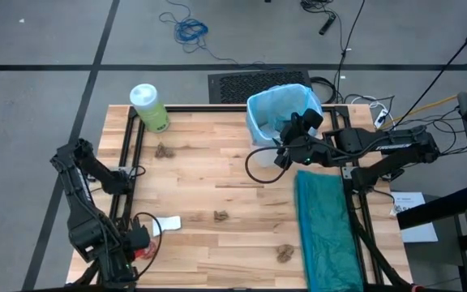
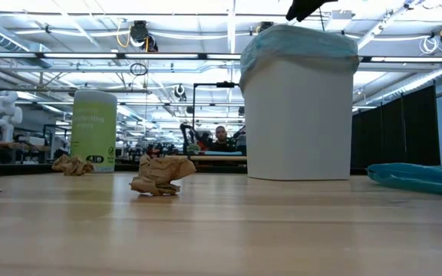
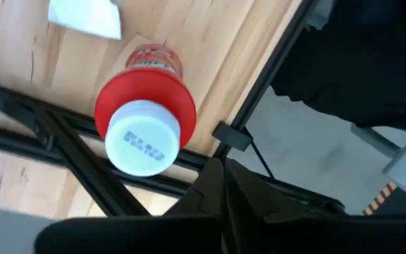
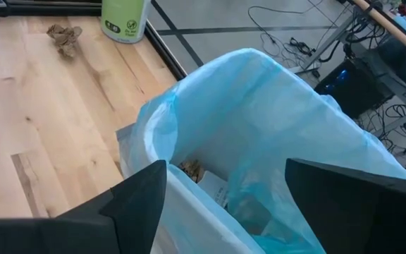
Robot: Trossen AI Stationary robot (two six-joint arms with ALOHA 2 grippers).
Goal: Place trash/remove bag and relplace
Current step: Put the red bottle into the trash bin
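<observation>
sky-blue, crinkly bag (image 4: 259, 134) lining white wastebasket (image 2: 298, 115), mouth upward, long axis vertical, at surface's (image 1: 217, 178) far edge. right hand (image 1: 289, 139) spread wide above its rim; left hand (image 3: 220, 194) clenched, empty, near red container (image 3: 145, 120).

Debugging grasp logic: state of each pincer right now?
Left pincer: closed, empty, near the red container.
Right pincer: open, empty, over the bag in the wastebasket.

Bright, even light came down from the ceiling strips (image 2: 67, 34) in the low view, with soft glare across the table (image 2: 221, 230), whose near planks were blurred. Shadows stayed faint. In the left wrist view the red white-capped container (image 3: 144, 120) looked soft, too close.
</observation>
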